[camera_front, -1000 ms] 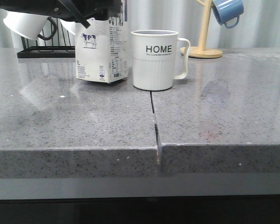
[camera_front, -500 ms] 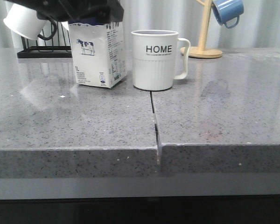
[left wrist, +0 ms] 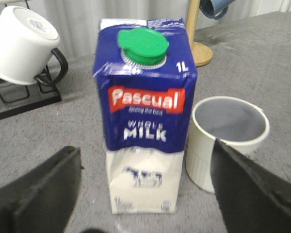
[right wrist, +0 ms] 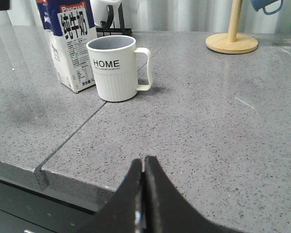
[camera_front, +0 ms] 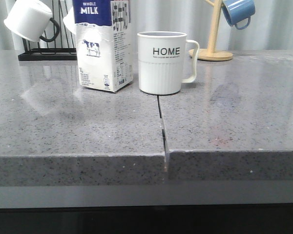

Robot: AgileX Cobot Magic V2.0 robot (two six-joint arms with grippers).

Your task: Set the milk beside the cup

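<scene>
The left gripper [left wrist: 145, 194] is spread wide, its two dark fingers [left wrist: 36, 194] standing apart on either side of the milk [left wrist: 146, 111] without touching it. The carton stands upright on the counter [camera_front: 224, 122] between and just beyond them, and the cup [left wrist: 228, 141] sits just beside it, next to one fingertip; whether the two touch cannot be told. The right gripper [right wrist: 143, 194] is closed, its fingers pressed together on nothing, hanging over the near edge of the counter, well apart from the cup and the milk beyond it.

Only the left wrist view shows the carton's green cap [left wrist: 142, 45] and the cup's empty inside. The right wrist view and the front view show the carton's side with large black characters. The front view shows neither gripper.

The counter is grey speckled stone with a seam [camera_front: 161, 126] running toward the cup. Behind stand a black rack [camera_front: 49, 52] with a white mug [camera_front: 28, 19], a wooden stand [camera_front: 213, 41] with a blue mug [camera_front: 238, 11], and a pale ribbed wall.
</scene>
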